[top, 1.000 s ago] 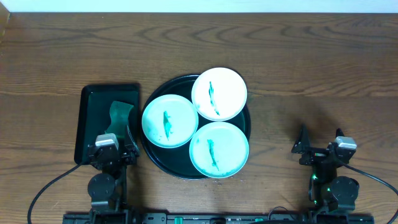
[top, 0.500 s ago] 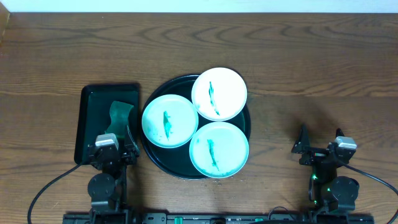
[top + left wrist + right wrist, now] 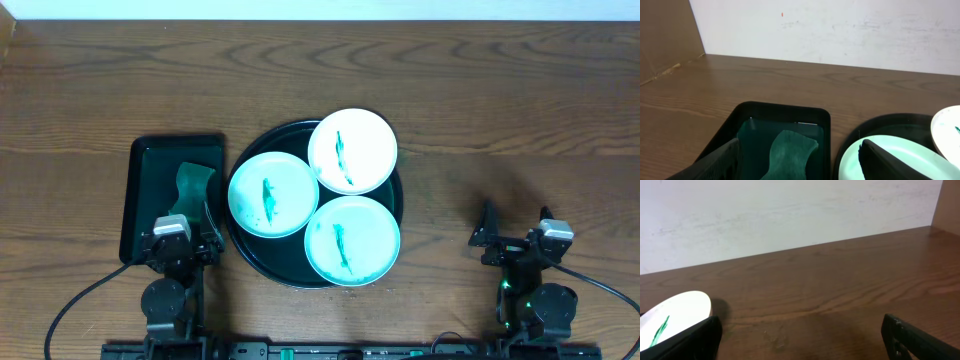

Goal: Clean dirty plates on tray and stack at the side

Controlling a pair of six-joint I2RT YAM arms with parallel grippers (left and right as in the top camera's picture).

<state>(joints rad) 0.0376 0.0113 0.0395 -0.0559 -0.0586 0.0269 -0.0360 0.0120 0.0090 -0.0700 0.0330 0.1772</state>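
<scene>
Three round white plates with teal smears lie on the large round dark tray (image 3: 245, 255) at the table's middle: one at the back (image 3: 352, 150), one at the left (image 3: 272, 194), one at the front (image 3: 352, 240). My left gripper (image 3: 186, 224) is open and empty near the front, over the near end of the rectangular tray. In the left wrist view its fingers (image 3: 800, 160) frame the green sponge (image 3: 788, 155), with a plate (image 3: 900, 160) at the right. My right gripper (image 3: 515, 222) is open and empty over bare table. The right wrist view shows the back plate (image 3: 672, 315) at far left.
A small rectangular dark tray (image 3: 145, 175) with a green sponge (image 3: 192, 187) sits left of the round tray. Bare wooden table lies right of the round tray and at the back. A white wall stands behind the table.
</scene>
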